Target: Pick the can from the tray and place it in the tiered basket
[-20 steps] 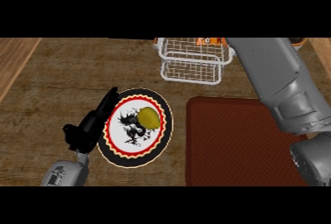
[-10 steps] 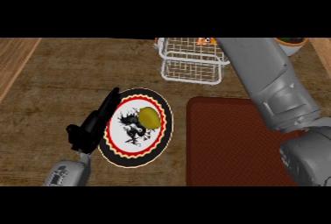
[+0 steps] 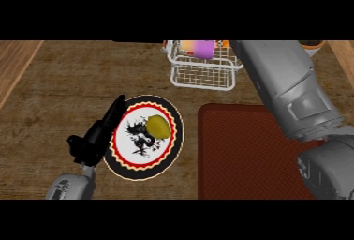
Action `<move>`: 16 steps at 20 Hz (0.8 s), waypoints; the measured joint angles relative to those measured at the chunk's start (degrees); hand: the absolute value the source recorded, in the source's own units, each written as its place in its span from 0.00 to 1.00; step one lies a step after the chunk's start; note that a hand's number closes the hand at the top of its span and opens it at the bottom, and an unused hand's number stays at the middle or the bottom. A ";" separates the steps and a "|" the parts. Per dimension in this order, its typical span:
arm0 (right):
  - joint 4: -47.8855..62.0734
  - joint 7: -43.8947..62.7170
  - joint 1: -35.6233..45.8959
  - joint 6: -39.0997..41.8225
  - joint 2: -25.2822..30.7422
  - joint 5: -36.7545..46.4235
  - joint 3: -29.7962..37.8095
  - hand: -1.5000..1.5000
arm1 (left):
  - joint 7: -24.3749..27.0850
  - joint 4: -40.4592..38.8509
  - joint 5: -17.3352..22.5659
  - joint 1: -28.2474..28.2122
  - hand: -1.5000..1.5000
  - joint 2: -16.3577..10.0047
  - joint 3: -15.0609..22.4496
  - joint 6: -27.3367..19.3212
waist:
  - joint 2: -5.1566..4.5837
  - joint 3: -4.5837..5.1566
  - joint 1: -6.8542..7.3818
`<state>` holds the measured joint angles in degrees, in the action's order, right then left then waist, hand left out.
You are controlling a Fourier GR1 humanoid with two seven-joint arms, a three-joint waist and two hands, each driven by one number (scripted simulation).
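Fingers (image 3: 110, 115) of my left hand (image 3: 86, 143) lie straight and together, holding nothing, along the left rim of the plate (image 3: 173, 140), which has a black border, a red and yellow scalloped ring and a white middle with a black figure. A yellow fruit (image 3: 158, 125) sits on that plate, right of its centre. My right forearm (image 3: 283, 89) runs from the lower right corner up to the view's top edge, crossing the right side of the dark red tray (image 3: 235, 154); my right hand is out of sight past that edge, so I cannot tell how its fingers stand. The purple can (image 3: 204, 48) is in the white wire tiered basket (image 3: 204, 75), at the far end of the wooden counter (image 3: 69, 84), just left of my right forearm. Orange items show beside the can, too cut off to name.
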<state>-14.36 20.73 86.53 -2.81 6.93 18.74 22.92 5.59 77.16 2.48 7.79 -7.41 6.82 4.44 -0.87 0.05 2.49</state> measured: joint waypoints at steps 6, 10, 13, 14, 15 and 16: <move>-2.41 -1.57 -1.26 -11.70 4.29 2.67 -0.76 0.00 | -0.50 -0.08 -0.35 0.15 0.50 0.20 -0.13 -0.42 | 0.13 0.00 -0.64; -4.19 -4.05 -3.64 -17.66 9.15 3.40 -0.05 0.00 | -0.58 0.21 0.08 0.08 0.50 -0.32 -0.74 0.12 | 0.19 -0.02 -0.96; -6.44 -7.92 -6.41 -18.38 13.11 1.33 2.41 0.00 | -0.48 0.65 -0.32 -0.73 0.50 0.00 -0.48 -0.32 | 0.33 -0.08 -1.37; -7.11 -9.37 -7.75 -17.96 14.49 0.27 3.51 0.00 | -0.48 0.67 -0.13 -0.90 0.50 -0.35 -0.83 -0.12 | 0.38 -0.08 -1.51; -7.77 -10.14 -8.58 -17.17 15.96 -0.61 4.33 0.00 | -0.82 1.30 -0.04 -1.27 0.50 -0.35 -0.88 -0.20 | 0.46 -0.10 -1.61; -8.49 -11.01 -9.63 -16.20 17.30 -1.68 5.28 0.00 | -0.76 1.28 0.32 -1.44 0.50 -0.85 -1.37 0.26 | 0.55 -0.10 -1.81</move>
<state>-22.85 9.71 76.90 -19.01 24.23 17.07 28.20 4.83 78.44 2.81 6.35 -8.26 5.45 4.70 -0.33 -0.05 0.68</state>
